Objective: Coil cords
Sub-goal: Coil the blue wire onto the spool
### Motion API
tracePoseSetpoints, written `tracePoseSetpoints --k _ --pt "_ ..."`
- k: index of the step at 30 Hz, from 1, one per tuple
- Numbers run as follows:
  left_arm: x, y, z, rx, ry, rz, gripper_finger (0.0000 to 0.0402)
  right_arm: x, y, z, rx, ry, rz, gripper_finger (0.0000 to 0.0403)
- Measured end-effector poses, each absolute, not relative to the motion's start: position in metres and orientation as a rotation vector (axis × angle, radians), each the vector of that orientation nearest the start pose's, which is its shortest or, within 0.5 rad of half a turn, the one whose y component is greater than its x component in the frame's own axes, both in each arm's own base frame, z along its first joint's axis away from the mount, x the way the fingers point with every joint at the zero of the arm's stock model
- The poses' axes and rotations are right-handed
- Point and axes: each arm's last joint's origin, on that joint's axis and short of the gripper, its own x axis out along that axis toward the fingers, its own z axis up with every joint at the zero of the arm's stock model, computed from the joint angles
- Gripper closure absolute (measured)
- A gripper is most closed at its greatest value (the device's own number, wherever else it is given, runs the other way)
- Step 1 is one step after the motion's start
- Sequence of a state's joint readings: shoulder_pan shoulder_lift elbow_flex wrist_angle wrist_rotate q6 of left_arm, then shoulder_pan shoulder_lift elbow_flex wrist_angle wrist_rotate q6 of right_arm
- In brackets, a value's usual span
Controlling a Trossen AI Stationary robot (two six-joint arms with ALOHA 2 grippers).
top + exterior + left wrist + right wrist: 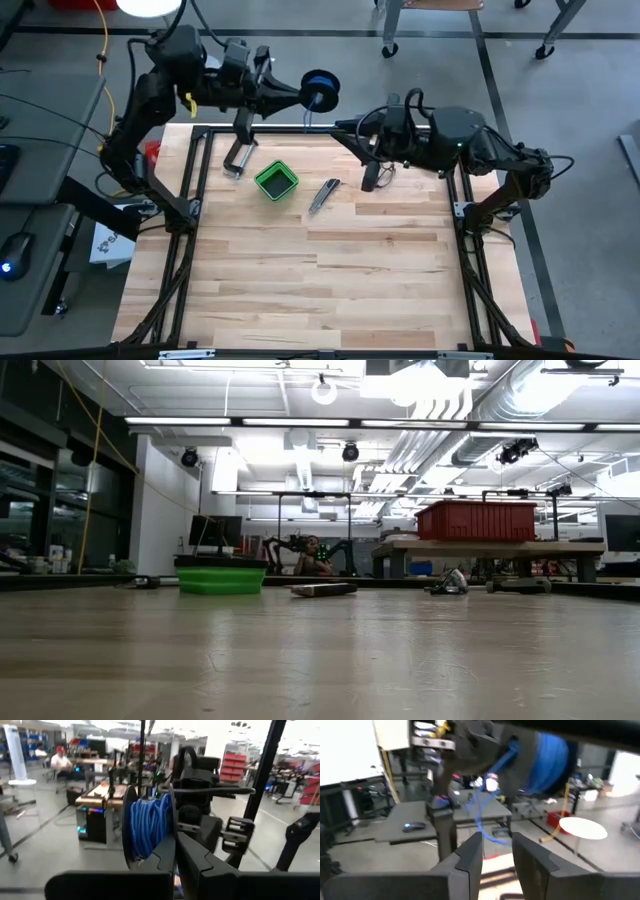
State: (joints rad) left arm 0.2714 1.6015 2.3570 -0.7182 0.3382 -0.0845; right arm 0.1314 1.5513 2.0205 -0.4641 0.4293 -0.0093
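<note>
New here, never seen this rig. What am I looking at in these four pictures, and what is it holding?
Two dark robot arms work at a wooden table. One picture looks straight down from above, one looks level across the tabletop, and two come from cameras on the arms' wrists. The left gripper is shut on a small dark spool wound with blue wire, held up past the table's far edge. The right gripper stands open, facing the spool, with a loose strand of wire hanging in front of its fingers. On the table lie a green box, a metal clamp and a small grey tool.
</note>
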Motion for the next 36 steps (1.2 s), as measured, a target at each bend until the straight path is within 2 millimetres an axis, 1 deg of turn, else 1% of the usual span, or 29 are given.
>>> tracePoseSetpoints --k 4,9,13,18,20,25,29,33,36 --pt "0.244 0.059 0.582 -0.08 -0.003 -0.043 0.0401 0.299 0.026 0.526 -0.018 0.064 -0.343 0.0304" --pt "0.227 0.054 0.581 -0.098 0.06 -0.028 0.0401 0.298 0.024 0.519 -0.004 0.126 -0.347 0.0303" --pt "0.219 0.052 0.569 -0.145 0.2 -0.021 0.0401 0.299 0.016 0.516 0.072 0.147 -0.297 0.0292" --pt "0.215 0.047 0.552 -0.194 0.371 -0.017 0.0401 0.302 0.006 0.515 0.113 0.153 -0.181 0.0266" --pt "0.216 0.045 0.55 -0.192 0.398 -0.003 0.0401 0.305 0.004 0.514 0.118 0.161 -0.137 0.0261" --pt "0.221 0.04 0.548 -0.115 0.408 0.035 0.0401 0.312 0.001 0.512 0.123 0.16 -0.049 0.0258" --pt "0.231 0.039 0.543 -0.065 0.435 0.056 0.0401 0.32 0.001 0.507 0.091 0.175 -0.053 0.0258" --pt "0.244 0.036 0.537 -0.052 0.46 0.035 0.0401 0.327 -0.001 0.502 0.06 0.18 -0.088 0.0258" --pt "0.251 0.033 0.533 -0.043 0.477 0.02 0.0401 0.328 -0.002 0.5 0.039 0.193 -0.124 0.0258"
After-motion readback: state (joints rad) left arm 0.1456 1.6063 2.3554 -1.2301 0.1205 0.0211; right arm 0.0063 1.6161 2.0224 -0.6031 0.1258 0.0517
